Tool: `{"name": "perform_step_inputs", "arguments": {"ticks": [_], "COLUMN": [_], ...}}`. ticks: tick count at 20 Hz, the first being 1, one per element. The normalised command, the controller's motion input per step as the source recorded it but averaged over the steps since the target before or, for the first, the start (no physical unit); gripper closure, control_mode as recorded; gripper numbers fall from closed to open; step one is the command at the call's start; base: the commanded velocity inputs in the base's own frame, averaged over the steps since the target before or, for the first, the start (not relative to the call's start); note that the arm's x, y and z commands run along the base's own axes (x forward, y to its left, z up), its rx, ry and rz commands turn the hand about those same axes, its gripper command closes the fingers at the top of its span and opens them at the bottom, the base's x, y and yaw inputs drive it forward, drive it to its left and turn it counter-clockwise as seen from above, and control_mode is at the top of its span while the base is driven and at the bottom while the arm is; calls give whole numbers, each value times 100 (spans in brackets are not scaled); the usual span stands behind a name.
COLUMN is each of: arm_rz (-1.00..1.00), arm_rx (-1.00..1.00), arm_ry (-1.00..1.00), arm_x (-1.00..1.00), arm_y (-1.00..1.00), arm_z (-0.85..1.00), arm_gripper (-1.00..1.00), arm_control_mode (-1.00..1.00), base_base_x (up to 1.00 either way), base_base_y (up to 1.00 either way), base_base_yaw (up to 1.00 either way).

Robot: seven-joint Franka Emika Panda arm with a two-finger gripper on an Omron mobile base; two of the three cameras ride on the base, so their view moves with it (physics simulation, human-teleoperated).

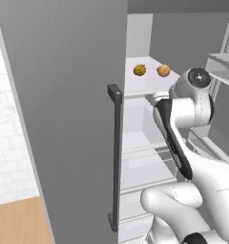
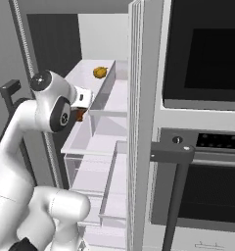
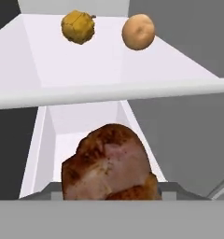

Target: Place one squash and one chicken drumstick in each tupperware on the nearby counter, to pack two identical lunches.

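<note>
Two squashes sit on the fridge shelf, yellow one (image 3: pixel 78 27) at 11 o'clock, tan one (image 3: pixel 138 31) at 1; a chicken drumstick (image 3: pixel 109 164) looks clenched in the gripper (image 3: pixel 107 193), so packing seems barely begun

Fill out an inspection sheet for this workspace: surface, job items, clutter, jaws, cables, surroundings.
Surface: white fridge shelf, upper level, with lower shelves and drawers beneath it.
Job items: yellow lumpy squash and tan squash sit apart, side by side, near the back of that shelf. A brown drumstick is close up at the bottom of the hand view, below the shelf edge.
Clutter: nothing seen.
Jaws: reaching into the fridge; the drumstick hides the tips, so a grip looks likely but cannot be confirmed.
Cables: nothing seen.
Surroundings: grey fridge door open, with its long dark handle; wall oven to the right; white brick wall to the left.
</note>
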Motion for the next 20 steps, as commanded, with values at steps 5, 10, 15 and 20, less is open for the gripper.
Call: {"name": "perform_step_inputs", "arguments": {"ticks": [5, 10, 15, 20], "arm_rz": [10, 3, 0, 0], "arm_rx": [-5, -1, 0, 0], "arm_ry": [0, 0, 0, 0], "arm_x": [-100, -20, 0, 0], "arm_y": [13, 5, 0, 0], "arm_z": [-37, -13, 0, 0], "arm_gripper": [100, 100, 100, 100], "arm_control_mode": [-100, 100, 100, 100], "base_base_x": [0, -80, -100, -96], "base_base_y": [0, 3, -11, -76], "base_base_yaw": [0, 10, 5, -18]}}
